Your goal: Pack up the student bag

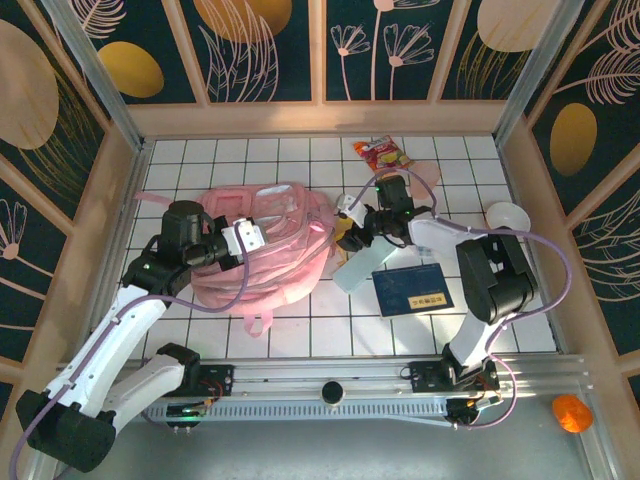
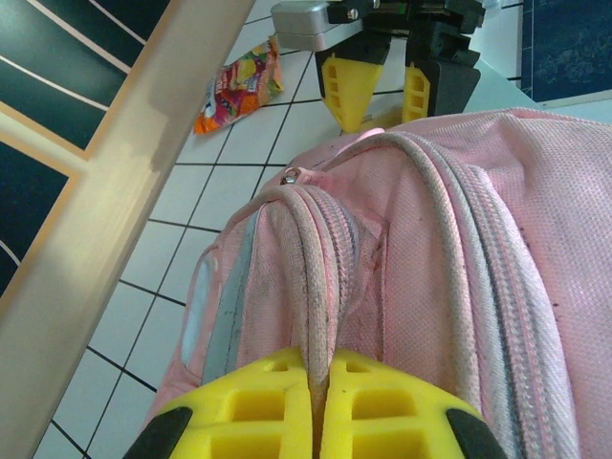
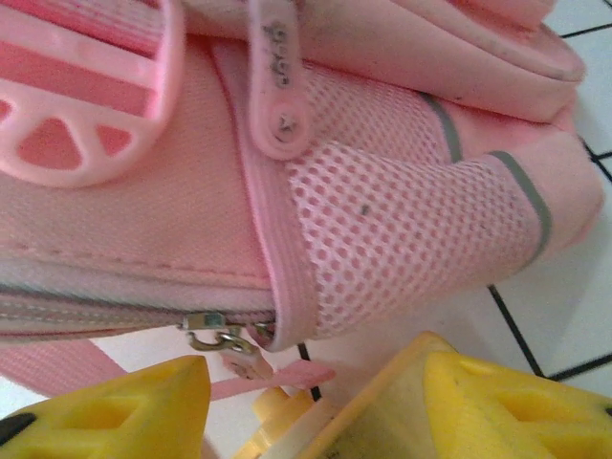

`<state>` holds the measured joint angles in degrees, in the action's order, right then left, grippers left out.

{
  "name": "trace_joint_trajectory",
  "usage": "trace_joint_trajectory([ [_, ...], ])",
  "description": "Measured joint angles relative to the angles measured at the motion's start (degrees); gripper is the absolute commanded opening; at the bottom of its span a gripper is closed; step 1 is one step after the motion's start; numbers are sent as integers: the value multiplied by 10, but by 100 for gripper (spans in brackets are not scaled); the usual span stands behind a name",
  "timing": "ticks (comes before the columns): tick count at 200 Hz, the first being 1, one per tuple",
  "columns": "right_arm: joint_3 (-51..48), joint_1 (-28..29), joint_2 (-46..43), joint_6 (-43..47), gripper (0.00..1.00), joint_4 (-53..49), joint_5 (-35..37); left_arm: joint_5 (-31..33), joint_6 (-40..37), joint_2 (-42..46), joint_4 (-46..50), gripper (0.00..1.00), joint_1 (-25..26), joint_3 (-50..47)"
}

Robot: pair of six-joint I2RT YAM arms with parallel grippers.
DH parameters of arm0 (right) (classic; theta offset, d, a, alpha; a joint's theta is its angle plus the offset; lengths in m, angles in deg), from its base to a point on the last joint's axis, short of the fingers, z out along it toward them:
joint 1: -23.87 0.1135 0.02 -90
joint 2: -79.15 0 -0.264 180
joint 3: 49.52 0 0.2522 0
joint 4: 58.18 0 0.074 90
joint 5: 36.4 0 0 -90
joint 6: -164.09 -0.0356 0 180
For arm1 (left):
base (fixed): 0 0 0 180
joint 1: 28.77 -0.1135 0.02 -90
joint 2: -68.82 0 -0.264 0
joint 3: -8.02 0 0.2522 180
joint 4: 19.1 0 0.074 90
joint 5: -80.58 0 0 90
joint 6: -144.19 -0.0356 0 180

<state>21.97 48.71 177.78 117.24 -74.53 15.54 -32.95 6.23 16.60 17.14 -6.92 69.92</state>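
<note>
The student bag (image 1: pixel 270 250), a large pink backpack, lies on the white tiled table left of centre. My left gripper (image 1: pixel 248 240) is over its upper side. In the left wrist view the left gripper (image 2: pixel 325 382) is shut on a raised, piped zipper edge of the bag (image 2: pixel 497 239). My right gripper (image 1: pixel 350 228) sits at the bag's right edge and stands open. In the right wrist view its yellow fingers (image 3: pixel 115 411) flank a metal zipper slider (image 3: pixel 222 337) with a pink pull tab, under the bag's mesh side pocket (image 3: pixel 402 220). The right gripper (image 2: pixel 384 91) also faces the left wrist camera.
A dark blue book (image 1: pixel 412 290) and a pale flat item (image 1: pixel 360 268) lie right of the bag. A colourful snack packet (image 1: pixel 383 153) lies at the back, a white bowl (image 1: pixel 507 214) at the right. Wooden walls (image 2: pixel 115 191) enclose the table. An orange object (image 1: pixel 572 412) rests outside.
</note>
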Motion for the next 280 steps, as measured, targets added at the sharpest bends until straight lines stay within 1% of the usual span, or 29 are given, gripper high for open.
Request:
trace_joint_trajectory([
  [26, 10, 0, 7, 5, 51, -22, -24, 0, 2, -2, -5, 0, 0, 0],
  [62, 10, 0, 9, -5, 40, -42, -56, 0, 9, -6, -21, 0, 0, 1],
  [81, 10, 0, 10, -12, 31, -43, -67, 0, 16, -6, -29, 0, 0, 1],
  [87, 10, 0, 10, -16, 29, -43, -70, 0, 18, -6, -30, 0, 0, 1],
  [101, 10, 0, 10, -26, 30, -42, -78, 0, 21, -6, -30, 0, 0, 1],
  [104, 10, 0, 10, -29, 32, -41, -80, 0, 21, -6, -30, 0, 0, 1],
  [107, 10, 0, 10, -32, 36, -40, -82, 0, 22, -6, -30, 0, 0, 1],
  [111, 10, 0, 10, -33, 39, -38, -84, 0, 22, -6, -30, 0, 0, 1],
  [118, 10, 0, 10, -42, 41, -35, -87, 0, 22, -6, -30, 0, 0, 1],
  [133, 10, -1, 10, -58, 41, -23, -92, -1, 25, -6, -33, 0, 0, 1],
  [150, 10, -3, 10, -76, 36, -5, -99, -1, 30, -6, -36, 0, 0, 1],
  [173, 10, -11, 10, -94, 25, 15, -103, -1, 34, -6, -42, 0, -1, 1],
  [206, 0, -24, 10, -127, 0, 47, -110, -1, 41, -5, -48, 0, -1, 0],
  [239, -28, -32, 6, -167, 0, 91, -117, 2, 55, -5, -64, 0, -1, -10],
  [280, -50, -31, -20, -200, 0, 114, -122, 20, 71, -6, -90, 0, -1, -27],
])
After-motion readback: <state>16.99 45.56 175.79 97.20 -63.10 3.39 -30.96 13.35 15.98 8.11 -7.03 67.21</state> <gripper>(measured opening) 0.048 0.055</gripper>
